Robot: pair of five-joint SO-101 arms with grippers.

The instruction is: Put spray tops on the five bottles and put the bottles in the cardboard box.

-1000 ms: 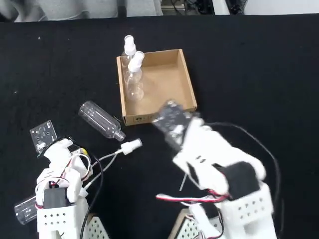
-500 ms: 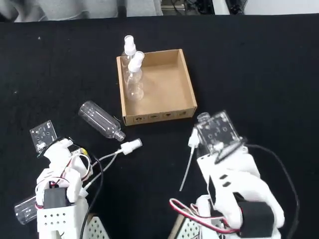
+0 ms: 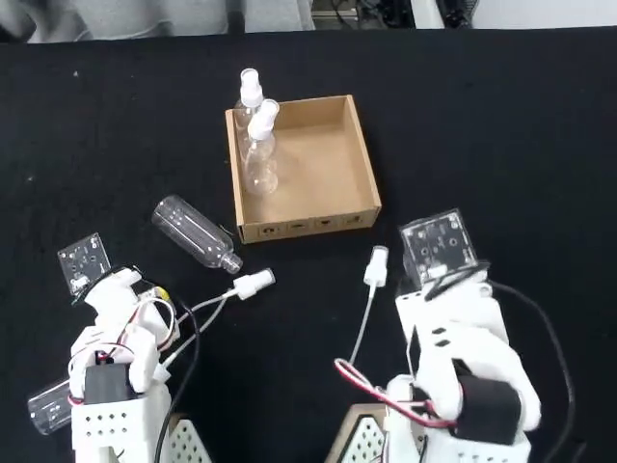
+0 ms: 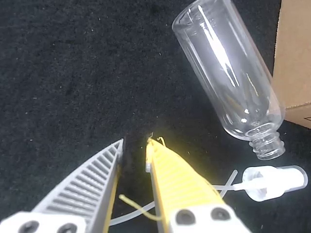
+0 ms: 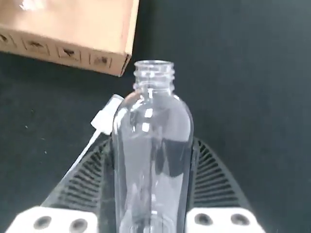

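High view: white spray top with dip tube [image 3: 375, 266] lies just beside the right arm, near the brown cardboard box [image 3: 364, 159].
Left wrist view: left gripper [image 4: 134, 143] barely ajar, empty.
Right wrist view: right gripper [image 5: 153, 143] clamps a clear uncapped plastic bottle [image 5: 153, 109], neck pointing boxward.

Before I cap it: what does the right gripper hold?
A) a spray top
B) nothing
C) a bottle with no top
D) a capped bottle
C: in the right wrist view the right gripper is shut on a clear bottle whose threaded neck is bare.
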